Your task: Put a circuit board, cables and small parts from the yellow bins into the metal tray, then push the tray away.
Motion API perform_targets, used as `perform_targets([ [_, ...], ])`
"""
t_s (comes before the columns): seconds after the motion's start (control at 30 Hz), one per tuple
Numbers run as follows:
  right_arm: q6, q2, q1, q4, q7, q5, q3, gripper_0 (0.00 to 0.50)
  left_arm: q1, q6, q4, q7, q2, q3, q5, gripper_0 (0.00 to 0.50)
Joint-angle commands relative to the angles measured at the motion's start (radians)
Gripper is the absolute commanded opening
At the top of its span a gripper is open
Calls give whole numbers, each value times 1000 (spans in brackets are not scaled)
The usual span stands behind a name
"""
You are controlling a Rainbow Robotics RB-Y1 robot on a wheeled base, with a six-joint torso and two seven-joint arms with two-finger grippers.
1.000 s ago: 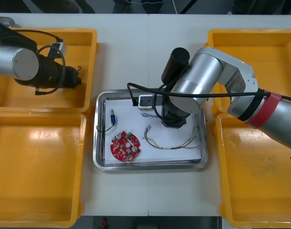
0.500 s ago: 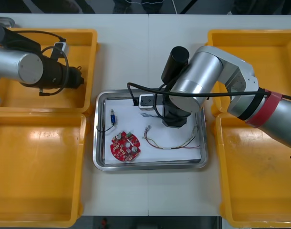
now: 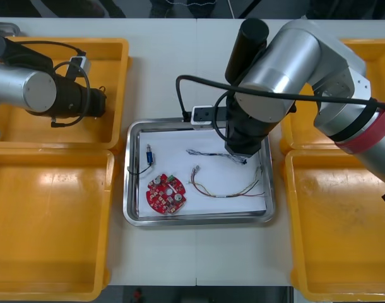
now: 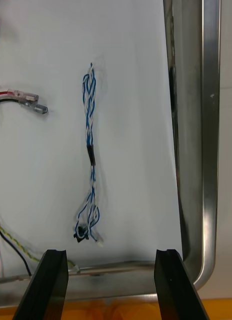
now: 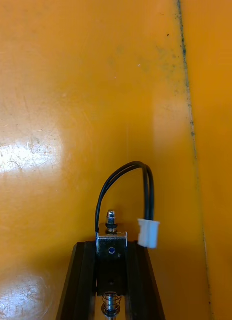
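Observation:
In the left wrist view my left gripper point(image 5: 112, 248) is shut on a small metal part point(image 5: 111, 244) with a looped black cable point(image 5: 125, 173) and a white plug, just above the orange bin floor. Seen from the front, that gripper point(image 3: 102, 102) is over the far left yellow bin point(image 3: 117, 63). My right gripper point(image 4: 110, 259) stands open over the metal tray point(image 4: 208, 125), and the twisted blue and white cable point(image 4: 90, 150) lies free on the white tray floor beyond its fingers. The tray point(image 3: 132, 218) also holds a round red circuit board point(image 3: 166, 194), a red and yellow cable point(image 3: 227, 188) and another small metal part point(image 3: 148, 154).
The near left yellow bin point(image 3: 53, 221) and near right yellow bin point(image 3: 344, 240) flank the tray. The far right yellow bin point(image 3: 369, 53) lies partly under my right arm. Bare table runs beyond the tray's far edge.
My left gripper has shut on the small metal part in the far left bin. My right gripper has opened and drawn back toward the tray's far edge, leaving the blue and white cable lying there.

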Motion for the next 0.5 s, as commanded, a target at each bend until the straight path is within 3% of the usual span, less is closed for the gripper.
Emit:
perform_targets([
  [0.03, 91, 10, -44, -37, -145, -44, -118, 500, 10, 15, 9, -130, 34, -9, 0, 0],
  [0.23, 224, 10, -77, -59, -337, -30, -180, 500, 8, 118, -18, -129, 35, 88, 11, 0],
  [0.5, 224, -14, -93, -80, -577, -7, -241, 500, 10, 284, -98, -118, 35, 219, -2, 0],
])
